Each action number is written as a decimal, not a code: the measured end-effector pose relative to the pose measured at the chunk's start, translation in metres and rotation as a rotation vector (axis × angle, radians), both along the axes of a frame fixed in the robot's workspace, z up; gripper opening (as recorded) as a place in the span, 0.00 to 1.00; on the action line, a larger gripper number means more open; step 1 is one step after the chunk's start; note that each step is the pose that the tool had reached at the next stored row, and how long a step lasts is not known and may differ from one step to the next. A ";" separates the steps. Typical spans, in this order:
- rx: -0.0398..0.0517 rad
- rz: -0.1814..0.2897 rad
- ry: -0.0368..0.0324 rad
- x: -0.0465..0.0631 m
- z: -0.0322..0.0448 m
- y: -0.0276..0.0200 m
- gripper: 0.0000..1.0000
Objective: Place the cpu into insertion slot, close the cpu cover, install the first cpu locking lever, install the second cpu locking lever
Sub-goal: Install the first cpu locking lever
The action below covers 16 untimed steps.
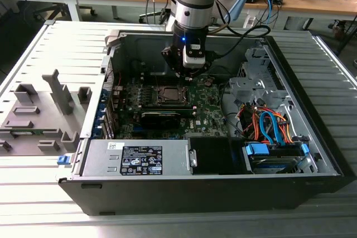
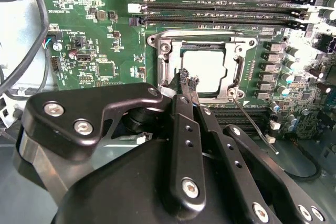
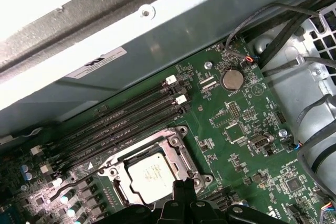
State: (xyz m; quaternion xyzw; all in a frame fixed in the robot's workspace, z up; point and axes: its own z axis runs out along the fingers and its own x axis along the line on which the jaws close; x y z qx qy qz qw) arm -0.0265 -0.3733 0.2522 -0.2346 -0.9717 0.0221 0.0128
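The hand, pinched narrow and empty, is hovering at the closed cpu cover mid-frame, seemingly starting the lever step, which is calling for pushing the loose locking lever down.

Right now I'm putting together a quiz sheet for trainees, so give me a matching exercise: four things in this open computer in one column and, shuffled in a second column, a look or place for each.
Things
1. cpu
2. cpu cover
3. round battery
4. gripper

Descriptions
A. silvery disc, set apart from the chip
B. pale square face seen through a window
C. black, poised by the cover's edge
D. silvery frame lying flat around the chip

Pairs: 1-B, 2-D, 3-A, 4-C
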 end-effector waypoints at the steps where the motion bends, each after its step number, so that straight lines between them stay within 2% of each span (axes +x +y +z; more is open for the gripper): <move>1: 0.0000 0.001 0.0000 0.000 0.0000 0.0000 0.11; 16: 0.0000 0.030 -0.0001 0.000 0.0000 0.0000 0.11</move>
